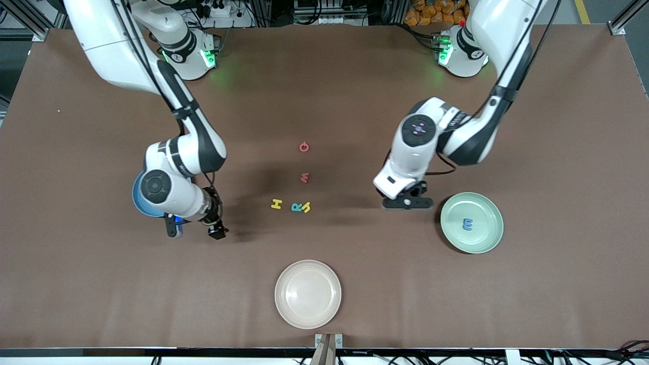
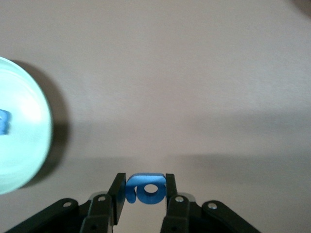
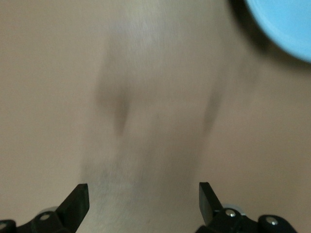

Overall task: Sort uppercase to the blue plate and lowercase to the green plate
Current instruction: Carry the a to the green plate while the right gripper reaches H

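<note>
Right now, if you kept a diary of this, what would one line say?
left gripper: shut on blue a, beside green plate | right gripper: open, empty, beside blue plate | blue m: in green plate

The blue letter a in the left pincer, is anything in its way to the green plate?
Nothing visible. The left pincer holds the blue letter a over bare table beside the green plate, which holds only a blue m.

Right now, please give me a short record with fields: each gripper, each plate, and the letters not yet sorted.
left gripper: shut on blue a, over bare table beside green plate
right gripper: open, empty, beside blue plate
green plate: holds blue m
cream plate: nothing on it
loose letters: Q, red m, H, R, h
</note>
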`<state>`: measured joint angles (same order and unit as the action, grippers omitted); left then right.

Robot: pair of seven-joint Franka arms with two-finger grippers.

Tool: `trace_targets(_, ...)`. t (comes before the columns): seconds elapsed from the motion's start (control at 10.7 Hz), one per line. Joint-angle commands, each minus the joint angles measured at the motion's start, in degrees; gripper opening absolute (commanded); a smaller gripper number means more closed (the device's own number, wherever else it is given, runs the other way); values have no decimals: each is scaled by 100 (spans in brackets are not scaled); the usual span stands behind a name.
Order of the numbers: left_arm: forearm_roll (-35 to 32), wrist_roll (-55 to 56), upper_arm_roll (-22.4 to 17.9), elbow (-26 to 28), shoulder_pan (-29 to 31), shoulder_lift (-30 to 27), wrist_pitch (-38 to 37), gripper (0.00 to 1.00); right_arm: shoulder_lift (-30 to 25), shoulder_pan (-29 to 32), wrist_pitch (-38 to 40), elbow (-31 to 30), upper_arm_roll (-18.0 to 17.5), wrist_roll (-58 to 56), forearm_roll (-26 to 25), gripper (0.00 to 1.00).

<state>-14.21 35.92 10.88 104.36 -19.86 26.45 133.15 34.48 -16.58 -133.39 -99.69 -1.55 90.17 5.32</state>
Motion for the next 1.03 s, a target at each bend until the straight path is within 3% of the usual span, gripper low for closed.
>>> trace_targets(0.0, 365, -828, -462, 190, -18, -271, -97, 13, 94, -301, 459, 335, -195, 1287, -14, 100)
trace_targets(0.28, 812, -1874, -1078, 260, -18, -342, -97, 13, 155, -363, 674, 521, -451, 1688, -31, 100)
trace_targets(0.66, 1515, -3245, -1851, 339, -18, -254, -88, 13, 401, -539, -124, 459, -434, 2249, -40, 100)
trace_targets(0.94, 1614, -3564, -2090, 348, 17, -70, 60, 13, 708, -556, -504, 459, -434, 2698, -49, 100)
